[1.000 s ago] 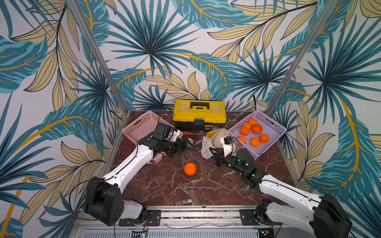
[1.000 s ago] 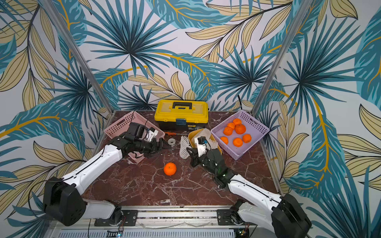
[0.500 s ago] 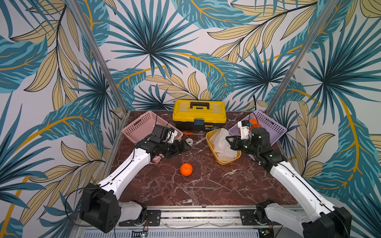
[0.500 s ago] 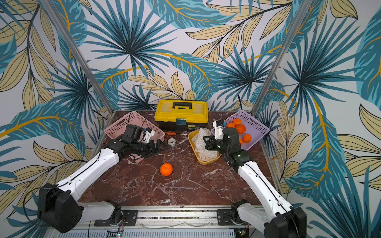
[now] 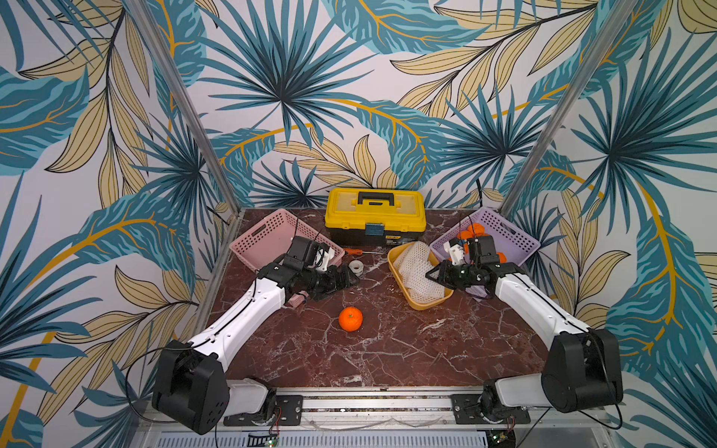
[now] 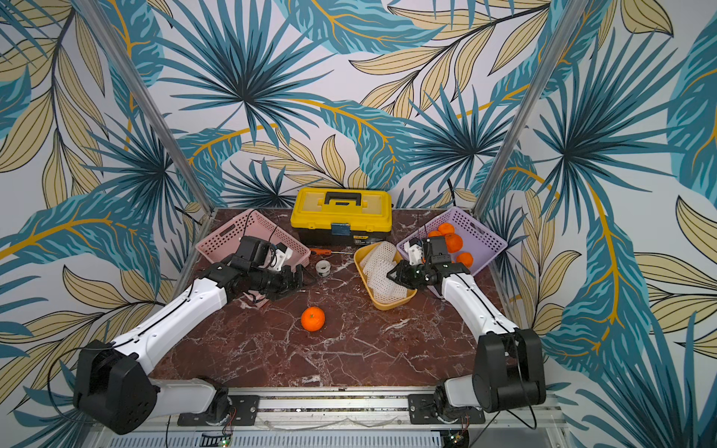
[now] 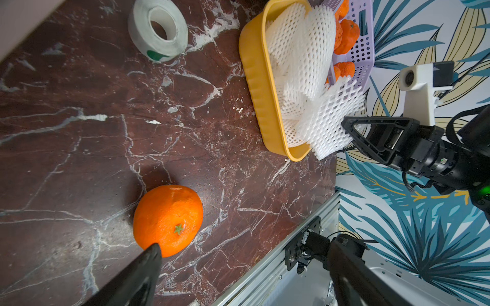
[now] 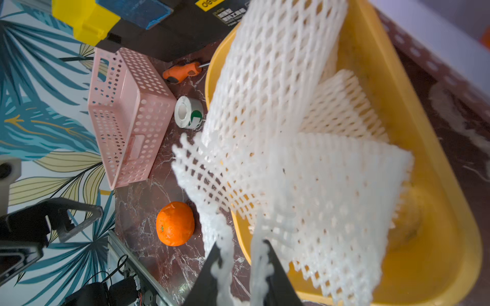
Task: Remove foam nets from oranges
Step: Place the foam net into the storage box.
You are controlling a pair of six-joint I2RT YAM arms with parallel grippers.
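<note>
Depositing step: foam net (image 8: pixel 318 190) is lying partly in the yellow tray (image 8: pixel 371 66), its edge between the narrowly parted right claw (image 8: pixel 242 254). Bare orange (image 5: pixel 350 319) is sitting near the tray; left claw (image 5: pixel 351 280) is gaping wide. Next likely needs a snag-free withdrawal.

right fingers (image 8: pixel 201 288): swung with foam net (image 8: pixel 331 198) over to yellow tray (image 8: pixel 437 251) | grip: clamped → parting
</note>
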